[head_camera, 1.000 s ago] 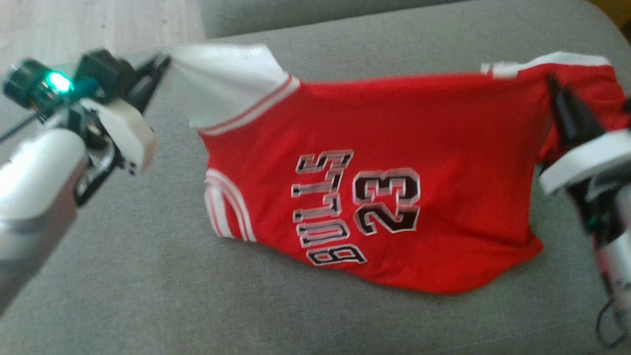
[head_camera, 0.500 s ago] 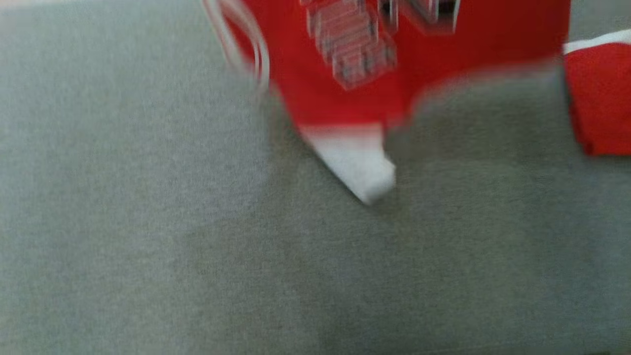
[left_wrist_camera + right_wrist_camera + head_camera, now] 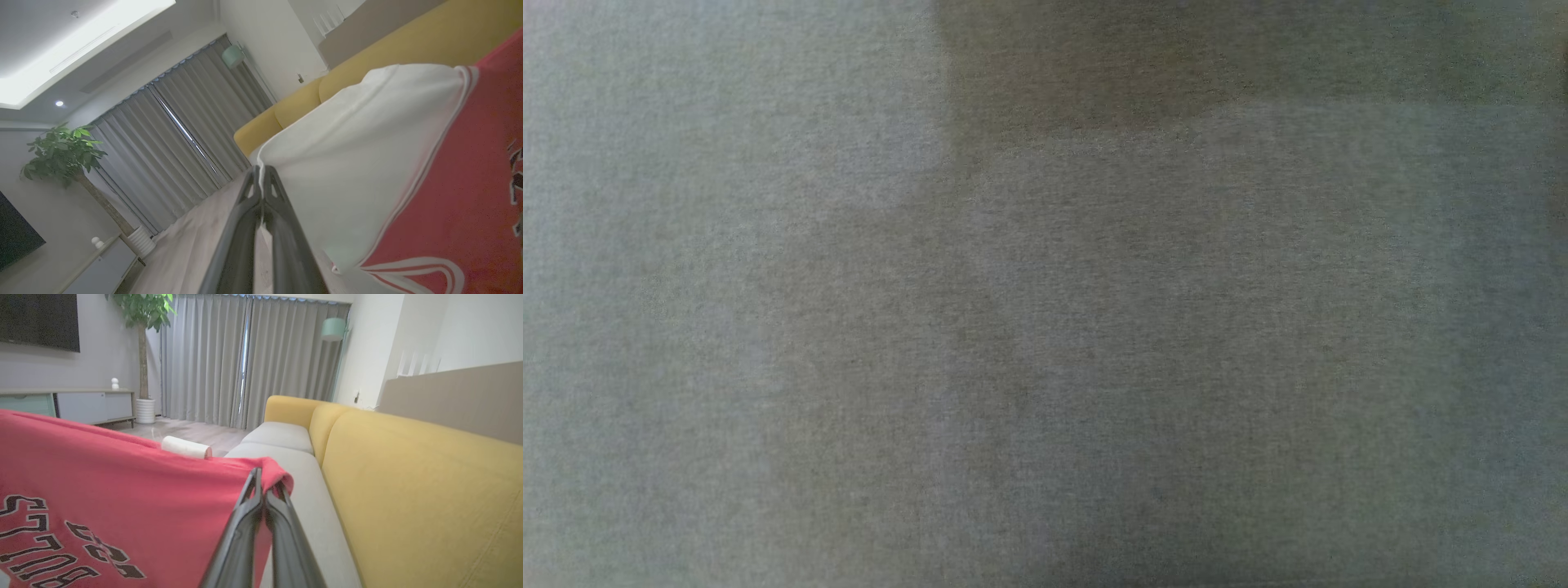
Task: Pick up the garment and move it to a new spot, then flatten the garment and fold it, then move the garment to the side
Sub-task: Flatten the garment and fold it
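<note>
Head view: grey sofa cushion (image 3: 768, 327) close up, with a dim, faintly reddish shadow (image 3: 1094, 65) along the top edge. A second ago this view had the red jersey stretched between both grippers above the cushion. Half a second ago only part of it was in at the top, blurred. The whole picture has slid, so the camera has tipped down. The cloth itself has moved up too.

Left wrist view: left gripper (image 3: 261, 171), fingers pressed together, pinching the edge of the white sleeve (image 3: 359, 155). Red jersey (image 3: 461, 196) runs off to the right past striped trim. Curtains (image 3: 184, 134) and a potted plant (image 3: 61, 151) lie behind.

Right wrist view: right gripper (image 3: 265, 484) clamped tight on a bunched corner of the red jersey (image 3: 122, 482), a small fold flopping over the fingertips. "BULLS" lettering reads upside down at lower left. The cloth hangs taut from the grip. The grey seat (image 3: 282, 437) lies beyond it and the yellow backrest (image 3: 408, 477) stands to the right.
</note>
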You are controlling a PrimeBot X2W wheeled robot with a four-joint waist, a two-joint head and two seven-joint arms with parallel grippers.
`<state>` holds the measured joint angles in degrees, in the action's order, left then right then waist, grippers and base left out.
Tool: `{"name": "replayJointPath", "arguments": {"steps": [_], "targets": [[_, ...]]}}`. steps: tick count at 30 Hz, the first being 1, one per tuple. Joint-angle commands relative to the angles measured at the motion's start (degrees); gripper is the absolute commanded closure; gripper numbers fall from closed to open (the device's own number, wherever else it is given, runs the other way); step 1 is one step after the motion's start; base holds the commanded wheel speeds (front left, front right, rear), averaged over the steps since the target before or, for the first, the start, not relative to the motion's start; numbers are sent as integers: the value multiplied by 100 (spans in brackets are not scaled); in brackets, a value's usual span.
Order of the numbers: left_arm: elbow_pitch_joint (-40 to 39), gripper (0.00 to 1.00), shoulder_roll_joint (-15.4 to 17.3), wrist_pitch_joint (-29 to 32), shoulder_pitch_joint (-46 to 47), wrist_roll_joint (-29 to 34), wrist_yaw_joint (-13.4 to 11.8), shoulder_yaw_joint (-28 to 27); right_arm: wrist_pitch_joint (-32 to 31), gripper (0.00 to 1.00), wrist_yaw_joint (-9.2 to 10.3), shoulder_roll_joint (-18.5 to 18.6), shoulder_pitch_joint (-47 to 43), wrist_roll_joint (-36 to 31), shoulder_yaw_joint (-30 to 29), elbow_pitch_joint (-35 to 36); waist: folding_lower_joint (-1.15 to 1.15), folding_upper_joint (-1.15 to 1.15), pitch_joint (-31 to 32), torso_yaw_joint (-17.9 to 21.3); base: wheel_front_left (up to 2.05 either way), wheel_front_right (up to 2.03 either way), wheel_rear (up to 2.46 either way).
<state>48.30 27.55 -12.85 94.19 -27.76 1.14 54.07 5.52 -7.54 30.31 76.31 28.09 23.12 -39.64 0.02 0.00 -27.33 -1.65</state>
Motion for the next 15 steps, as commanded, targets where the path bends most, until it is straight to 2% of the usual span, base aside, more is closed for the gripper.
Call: {"name": "replayJointPath", "arguments": {"steps": [1, 5, 8, 15], "targets": [[-44, 100, 226, -74, -113, -39, 3, -110, 132, 100, 5, 119, -225, 84, 38, 27, -2, 0, -47, -64, 0, 0, 0], [-220, 100, 275, -161, -775, -113, -18, -64, 383, 100, 5, 149, -663, 264, 140, -213, -2, 0, 10, -108, 0, 0, 0], [-601, 100, 419, -200, -1567, -178, -149, -51, 625, 100, 5, 188, -1200, 496, 216, -348, -2, 0, 207, -123, 0, 0, 0], [-2203, 100, 1109, -213, -4031, -624, -737, -255, 917, 100, 5, 389, -2948, 934, 190, -52, -2, 0, 931, -75, 0, 0, 0]]}}
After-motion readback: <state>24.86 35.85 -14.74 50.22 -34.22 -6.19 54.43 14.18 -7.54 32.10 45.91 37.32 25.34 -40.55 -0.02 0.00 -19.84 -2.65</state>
